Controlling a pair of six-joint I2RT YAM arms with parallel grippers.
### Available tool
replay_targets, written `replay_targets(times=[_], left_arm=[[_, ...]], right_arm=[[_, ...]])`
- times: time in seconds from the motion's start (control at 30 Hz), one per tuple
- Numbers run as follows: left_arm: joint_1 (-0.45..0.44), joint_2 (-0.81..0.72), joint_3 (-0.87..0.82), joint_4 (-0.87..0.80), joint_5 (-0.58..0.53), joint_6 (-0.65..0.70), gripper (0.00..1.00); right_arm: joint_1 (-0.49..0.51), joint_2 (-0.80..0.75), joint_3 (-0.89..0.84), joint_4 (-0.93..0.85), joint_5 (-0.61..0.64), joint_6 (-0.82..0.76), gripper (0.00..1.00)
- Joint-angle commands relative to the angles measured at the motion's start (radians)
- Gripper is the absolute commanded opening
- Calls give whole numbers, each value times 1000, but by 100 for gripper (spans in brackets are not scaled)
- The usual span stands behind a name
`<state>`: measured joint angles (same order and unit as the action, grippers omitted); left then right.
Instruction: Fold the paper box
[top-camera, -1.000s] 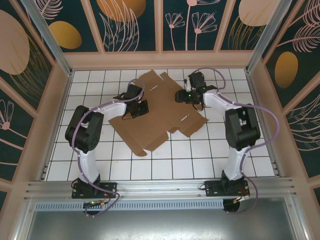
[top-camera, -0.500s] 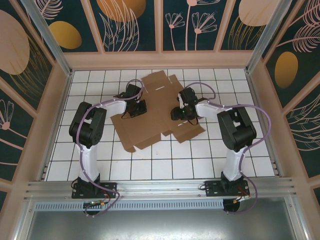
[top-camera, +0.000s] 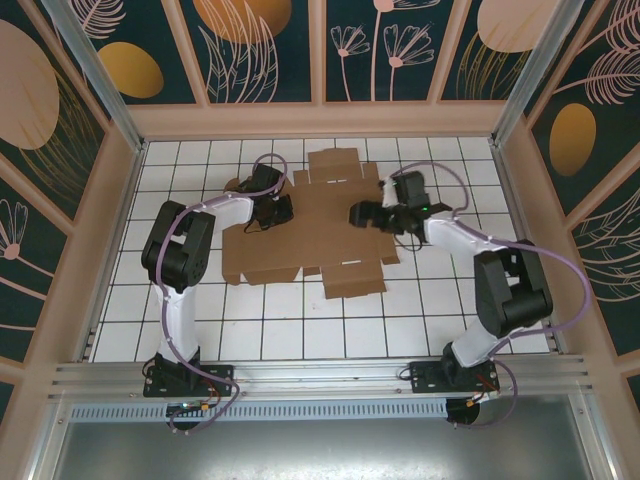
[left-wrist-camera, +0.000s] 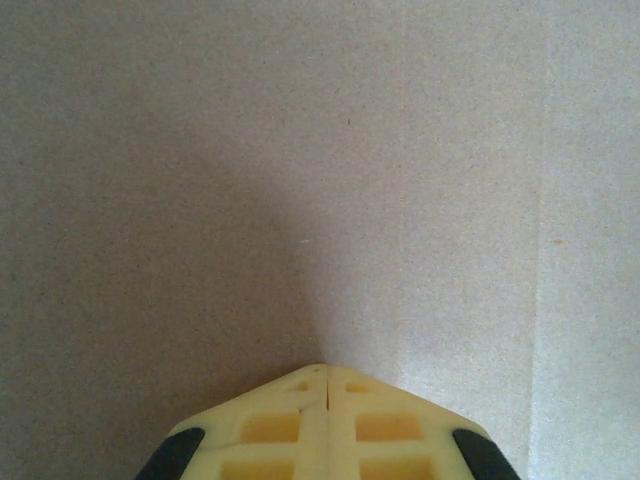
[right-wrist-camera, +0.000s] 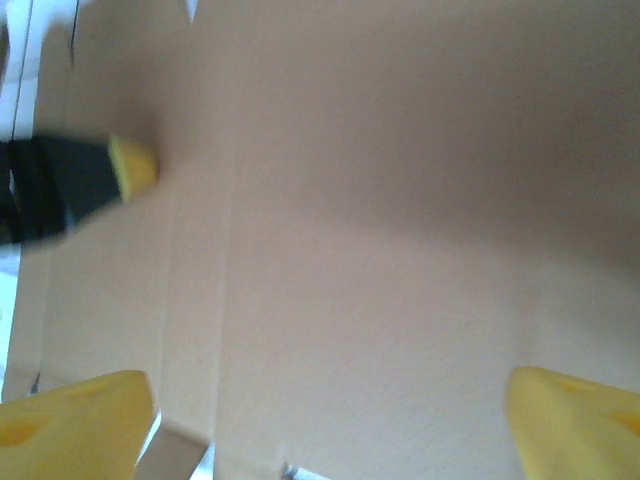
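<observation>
operator: where is the paper box (top-camera: 320, 225), and in what state?

technician: centre of the overhead frame, slightly above the middle, lying flat on the white-tiled bench (top-camera: 180, 300). it is an unfolded die-cut sheet with flaps and slots along its edges. no panel is raised, so folding is judged not yet begun.

operator: claw status?

technician: the left claw (top-camera: 272, 208) sits on the sheet's left part. its wrist view shows the two yellow fingers (left-wrist-camera: 270, 400) closed together with nothing between them, tip low on the cardboard. contact is probable, but the close view cannot confirm it. the right claw (top-camera: 362, 215) is over the sheet's right part, spread wide. its wrist view has one finger at lower left and one at lower right, with bare cardboard between.

operator: handling properties?

technician: judged light and thin, stiff across each panel, weak along the creases. it is likely to slide on the smooth tiles if pushed unpinned. hard pinching may dent or tear it.

operator: recommended hold?

technician: pin a central panel with one closed claw. with the other, take an outer flap at its free edge and lift it about its crease.
</observation>
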<state>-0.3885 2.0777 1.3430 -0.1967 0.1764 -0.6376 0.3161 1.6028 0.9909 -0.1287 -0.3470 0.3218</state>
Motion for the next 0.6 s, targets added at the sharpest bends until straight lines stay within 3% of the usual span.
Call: replay_targets(times=[0.0,0.33,0.57], left_arm=[[-1,8,-35,-40,26,29,0],[42,-190,-192,134,128,-25,9],[112,-148,-218,113,153,-40,13]], right_arm=[[-62,47,10,26,64,-3,96],[-154,227,117,-19,-91,-109,94],[-170,309,162,-43,-136,-143,94]])
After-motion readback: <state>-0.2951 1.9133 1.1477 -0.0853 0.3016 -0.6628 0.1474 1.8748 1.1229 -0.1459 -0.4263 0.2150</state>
